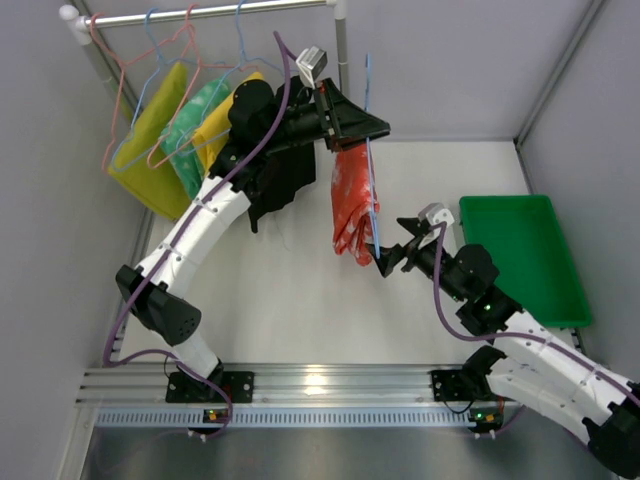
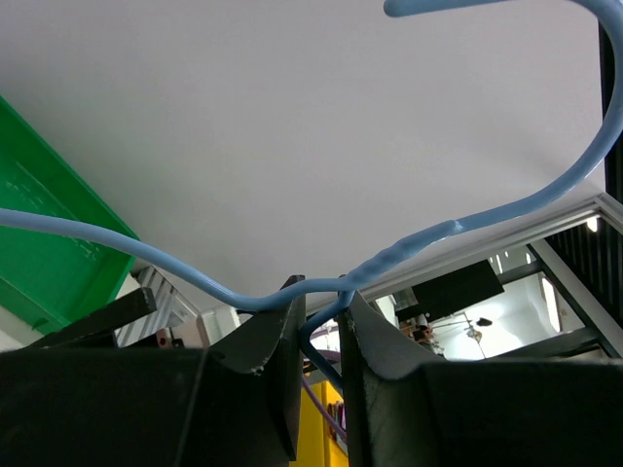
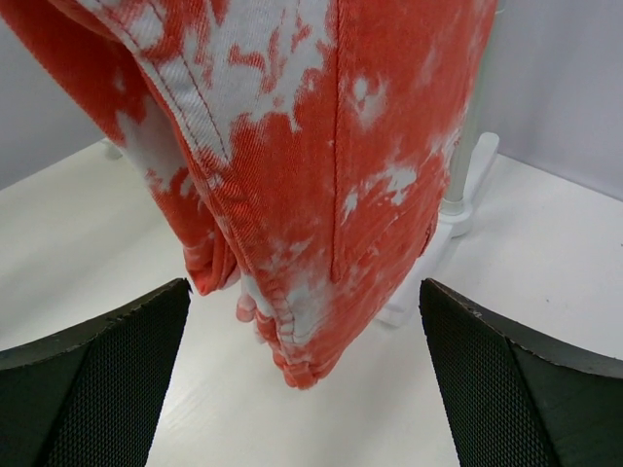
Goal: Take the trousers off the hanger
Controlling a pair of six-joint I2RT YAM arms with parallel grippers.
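Red-orange trousers (image 1: 352, 205), probably soft, light and limp, hang from a blue hanger (image 2: 97, 233) clamped in the left gripper (image 1: 350, 125). The right gripper (image 3: 304, 292), fingers apart, faces the hem, a likely place to grasp.

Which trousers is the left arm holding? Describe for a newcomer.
From the clothes rail at back left, look right to the blue hanger gripped by the left end effector. The trousers hanging from it are red-orange with white blotches, unlike the yellow pairs, green pair and black pair nearby.
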